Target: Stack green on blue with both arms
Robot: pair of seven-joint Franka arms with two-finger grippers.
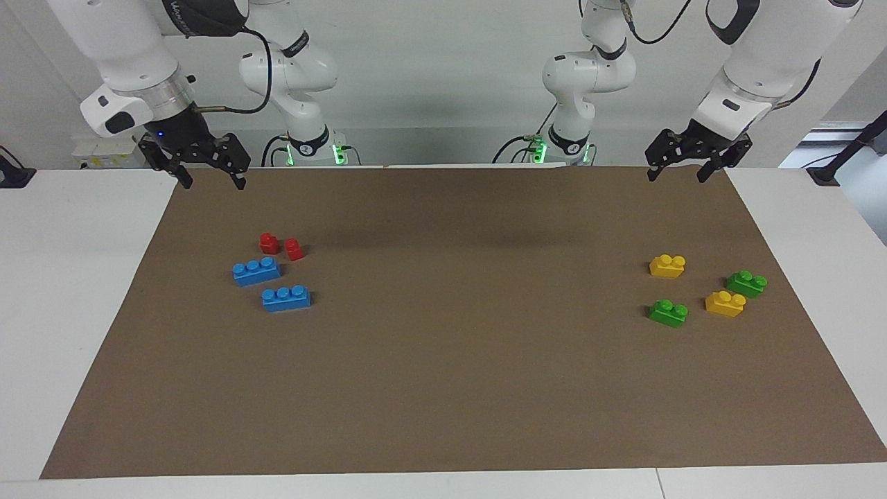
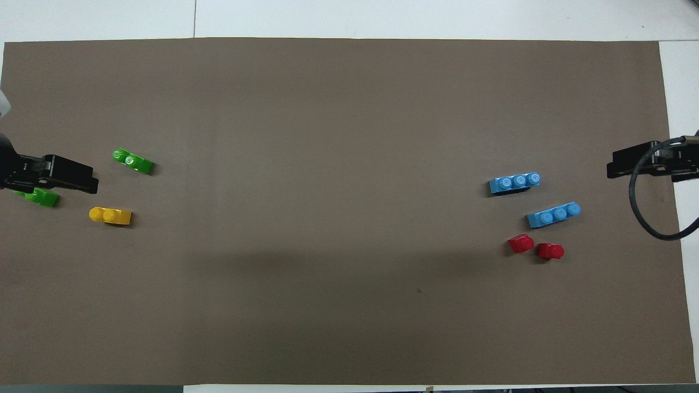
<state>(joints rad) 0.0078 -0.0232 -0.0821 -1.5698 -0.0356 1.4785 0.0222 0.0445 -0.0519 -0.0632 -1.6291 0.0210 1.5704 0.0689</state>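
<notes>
I count two green bricks (image 1: 669, 312) (image 1: 746, 283), two yellow bricks (image 1: 667, 265) (image 1: 725, 303), two blue bricks (image 1: 256, 271) (image 1: 285, 298) and two red bricks (image 1: 269, 242) (image 1: 294, 249) on my brown mat (image 1: 457, 374). The greens lie toward the left arm's end, the blues toward the right arm's end, all well apart from any fingers. My left gripper (image 1: 684, 170) and right gripper (image 1: 211, 177) both hang raised over the mat's left and right ends, fingers spread, holding nothing.
</notes>
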